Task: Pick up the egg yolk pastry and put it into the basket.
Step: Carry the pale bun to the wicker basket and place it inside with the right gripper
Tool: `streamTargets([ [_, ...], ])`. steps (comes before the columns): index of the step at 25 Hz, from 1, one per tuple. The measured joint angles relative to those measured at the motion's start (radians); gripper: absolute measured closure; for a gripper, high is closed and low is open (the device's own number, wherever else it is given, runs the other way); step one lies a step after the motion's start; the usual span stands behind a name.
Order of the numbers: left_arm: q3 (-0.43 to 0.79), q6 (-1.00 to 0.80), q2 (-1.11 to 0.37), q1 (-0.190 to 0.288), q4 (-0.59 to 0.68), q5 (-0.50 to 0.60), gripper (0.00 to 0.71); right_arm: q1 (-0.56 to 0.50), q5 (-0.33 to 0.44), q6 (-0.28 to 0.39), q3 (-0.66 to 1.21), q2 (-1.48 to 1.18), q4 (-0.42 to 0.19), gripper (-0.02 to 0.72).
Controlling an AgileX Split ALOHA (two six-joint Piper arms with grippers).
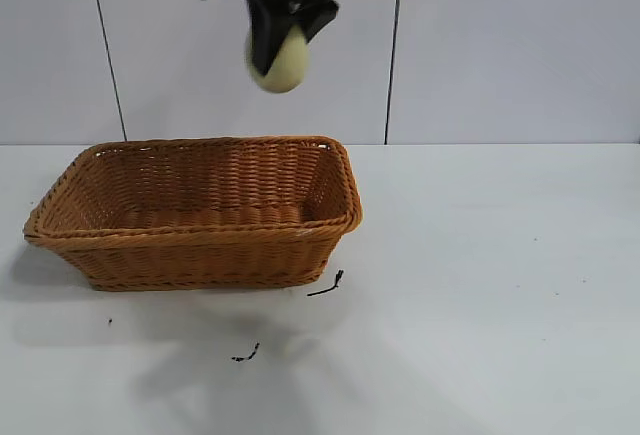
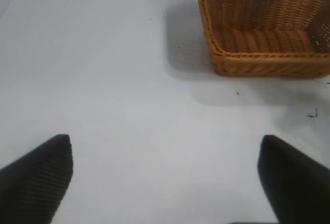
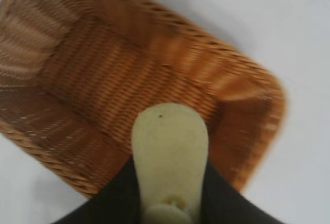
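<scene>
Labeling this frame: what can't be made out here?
- Right gripper: arm cut off by the exterior view's top edge.
- Pastry: sides covered by the fingers in the right wrist view.
- Basket: far end cut off by the left wrist view's edge.
- Black specks: too small to identify.

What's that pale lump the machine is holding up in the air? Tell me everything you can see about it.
The egg yolk pastry is a small, pale yellow-green rounded lump with a smooth matte surface; the right wrist view shows a tiny dark speck on it. It hangs in mid-air, pinched between the black fingers of the right end effector, which is shut on it. It is above the orange-brown wicker basket, over the part nearer its right end, touching nothing but the fingers. Its upper part is hidden by them.
</scene>
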Motion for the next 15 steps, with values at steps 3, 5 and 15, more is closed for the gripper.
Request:
streamTargets([
  [3,0.0,0.0,0.0,0.0,0.0,0.0,0.014,0.0,-0.019,0.002,0.0,0.061,-0.005,0.57],
  [5,0.0,0.0,0.0,0.0,0.0,0.0,0.014,0.0,-0.024,0.004,0.0,0.085,-0.002,0.569],
  [15,0.0,0.0,0.0,0.0,0.0,0.0,0.014,-0.001,-0.011,0.004,-0.077,0.085,0.016,0.062],
])
